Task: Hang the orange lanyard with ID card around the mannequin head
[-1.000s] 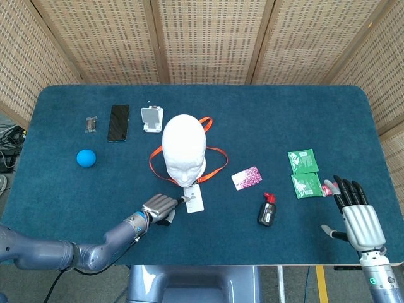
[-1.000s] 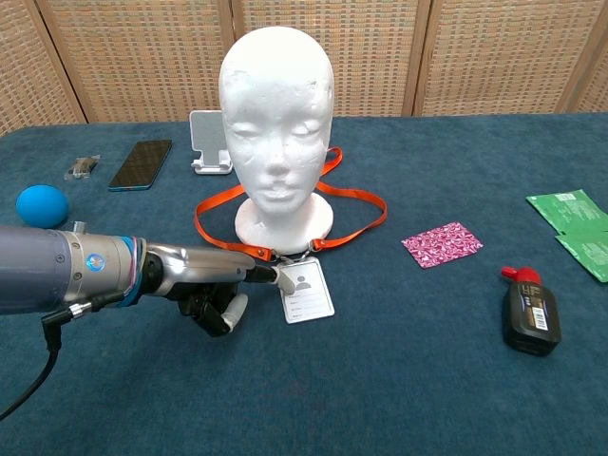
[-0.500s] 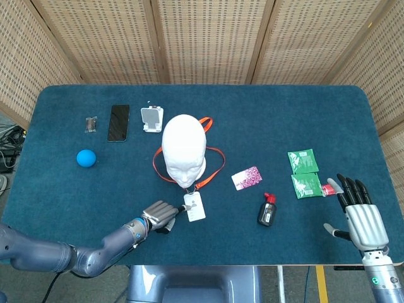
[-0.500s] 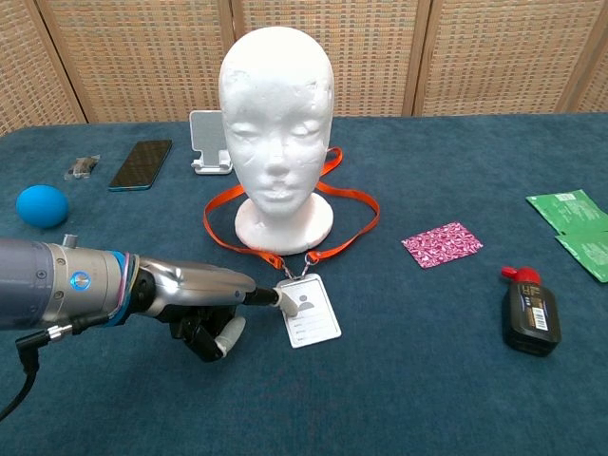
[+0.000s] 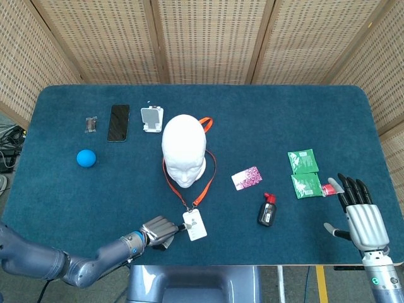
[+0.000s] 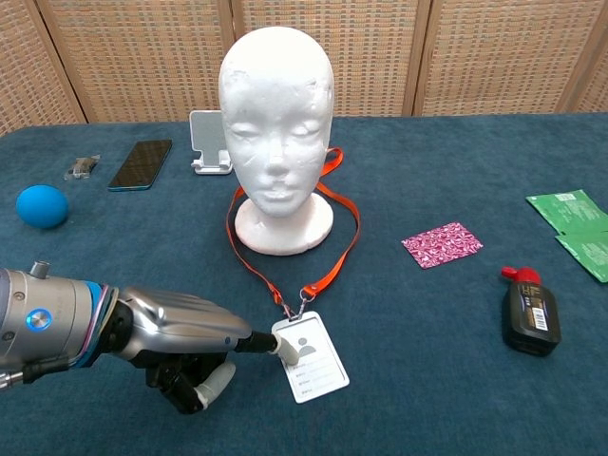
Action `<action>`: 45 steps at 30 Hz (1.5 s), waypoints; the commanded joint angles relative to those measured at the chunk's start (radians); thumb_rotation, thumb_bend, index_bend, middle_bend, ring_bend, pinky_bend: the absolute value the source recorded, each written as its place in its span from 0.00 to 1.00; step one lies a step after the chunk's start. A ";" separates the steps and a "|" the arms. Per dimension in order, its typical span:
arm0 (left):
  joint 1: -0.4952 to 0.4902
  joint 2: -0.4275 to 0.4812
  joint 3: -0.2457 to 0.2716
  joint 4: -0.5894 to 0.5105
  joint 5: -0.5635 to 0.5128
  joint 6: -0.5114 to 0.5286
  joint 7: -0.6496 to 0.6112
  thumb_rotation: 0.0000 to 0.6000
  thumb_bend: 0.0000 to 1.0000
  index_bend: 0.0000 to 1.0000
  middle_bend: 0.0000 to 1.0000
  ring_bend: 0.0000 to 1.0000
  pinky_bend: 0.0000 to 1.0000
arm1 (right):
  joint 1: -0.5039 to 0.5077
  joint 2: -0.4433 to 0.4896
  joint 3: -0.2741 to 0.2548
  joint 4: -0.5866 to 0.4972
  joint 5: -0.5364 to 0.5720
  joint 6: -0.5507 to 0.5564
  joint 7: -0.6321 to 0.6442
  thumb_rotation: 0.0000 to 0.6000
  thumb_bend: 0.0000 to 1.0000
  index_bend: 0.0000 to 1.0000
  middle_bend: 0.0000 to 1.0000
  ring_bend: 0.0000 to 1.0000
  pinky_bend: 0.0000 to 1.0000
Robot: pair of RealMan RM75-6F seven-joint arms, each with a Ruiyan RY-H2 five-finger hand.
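Note:
The white mannequin head [image 5: 184, 148] [image 6: 275, 114] stands upright at mid-table. The orange lanyard [image 5: 202, 186] [image 6: 334, 256] loops around its base and runs forward, still slack, to the white ID card [image 5: 194, 225] [image 6: 312, 356] lying near the front edge. My left hand [image 5: 158, 231] [image 6: 180, 332] presses on the card's top left corner with a fingertip. My right hand [image 5: 361, 216] hovers at the front right corner, fingers spread, holding nothing; the chest view does not show it.
A black phone [image 5: 118, 122], a small white stand [image 5: 151, 118] and a blue ball [image 5: 86, 158] sit at the left. On the right lie a pink card [image 5: 247, 178], a black bottle [image 5: 267, 211] and green packets [image 5: 303, 172].
My left hand has drawn the ID card toward the front edge. The lanyard loop has narrowed but is still loose around the mannequin's base. The right hand has barely moved.

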 commanded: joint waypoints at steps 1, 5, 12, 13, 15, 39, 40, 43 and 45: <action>-0.003 0.003 0.007 -0.008 0.009 -0.006 -0.005 1.00 0.98 0.18 1.00 0.96 1.00 | -0.001 0.000 0.001 0.000 -0.001 0.000 -0.001 1.00 0.00 0.00 0.00 0.00 0.00; -0.009 0.004 0.017 -0.011 0.019 -0.016 -0.010 1.00 0.99 0.19 1.00 0.96 1.00 | -0.001 0.001 0.002 -0.002 -0.003 -0.001 0.000 1.00 0.00 0.00 0.00 0.00 0.00; -0.008 0.010 0.026 -0.021 0.045 -0.016 -0.024 1.00 0.99 0.20 1.00 0.96 1.00 | -0.004 0.000 0.004 -0.002 -0.006 0.001 -0.003 1.00 0.00 0.00 0.00 0.00 0.00; -0.008 0.012 0.028 -0.023 0.050 -0.016 -0.026 1.00 0.99 0.20 1.00 0.96 1.00 | -0.004 0.000 0.004 -0.002 -0.006 0.001 -0.003 1.00 0.00 0.00 0.00 0.00 0.00; -0.009 0.020 0.030 -0.029 0.058 -0.022 -0.034 1.00 0.99 0.20 1.00 0.96 1.00 | -0.005 -0.001 0.005 -0.001 -0.006 0.001 -0.006 1.00 0.00 0.00 0.00 0.00 0.00; 0.255 0.406 -0.062 -0.062 0.577 0.176 -0.460 1.00 0.96 0.17 1.00 0.96 1.00 | -0.012 0.000 0.006 -0.016 -0.024 0.010 -0.019 1.00 0.00 0.00 0.00 0.00 0.00; 0.271 0.415 -0.058 -0.051 0.592 0.199 -0.462 1.00 0.94 0.16 1.00 0.95 1.00 | -0.012 0.001 0.007 -0.018 -0.024 0.010 -0.019 1.00 0.00 0.00 0.00 0.00 0.00; 0.383 0.455 -0.044 0.021 0.635 0.369 -0.467 1.00 0.64 0.09 0.95 0.88 0.93 | -0.013 0.003 0.008 -0.023 -0.024 0.010 -0.021 1.00 0.00 0.00 0.00 0.00 0.00; 0.544 0.433 -0.054 0.098 0.606 0.632 -0.440 1.00 0.21 0.03 0.80 0.73 0.74 | -0.013 0.005 0.008 -0.027 -0.026 0.011 -0.021 1.00 0.00 0.00 0.00 0.00 0.00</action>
